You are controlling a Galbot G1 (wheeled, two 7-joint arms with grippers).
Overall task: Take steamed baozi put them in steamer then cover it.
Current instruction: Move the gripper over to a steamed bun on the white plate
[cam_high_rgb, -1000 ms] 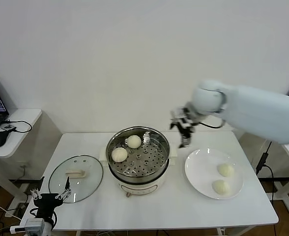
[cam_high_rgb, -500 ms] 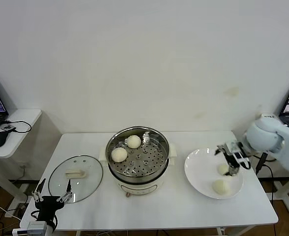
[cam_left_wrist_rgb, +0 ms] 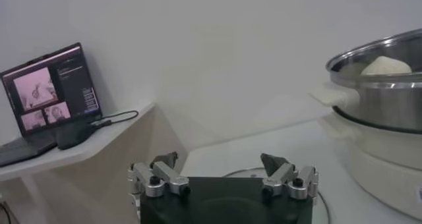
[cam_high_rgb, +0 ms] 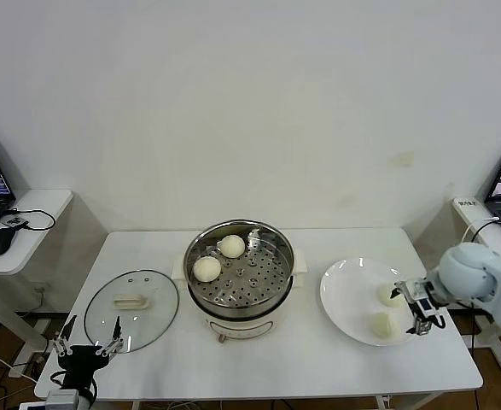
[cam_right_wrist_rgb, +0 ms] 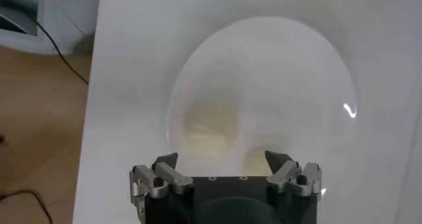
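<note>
Smooth white arm (cam_high_rgb: 489, 278), apparently black-and-silver end effector (cam_high_rgb: 419, 306)

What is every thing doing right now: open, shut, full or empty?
steamer: uncovered, two baozi inside.
cover: off, flat on the table.
plate: holds two baozi.
right pincer: open, at the plate's right edge, holding nothing.
left pincer: open, empty, by the table's front left corner.

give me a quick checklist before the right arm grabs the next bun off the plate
1. Right gripper jaws open: ok.
2. Right gripper over the plate: ok.
3. Jaws lined up on one bun: cannot tell; a second bun lies close by.
4. Steamer uncovered, with room on the tray beside its two buns: ok.
5. Lid out of the way on the table, left of the steamer: ok.
6. Left gripper parked at the table's near left edge: ok.
</note>
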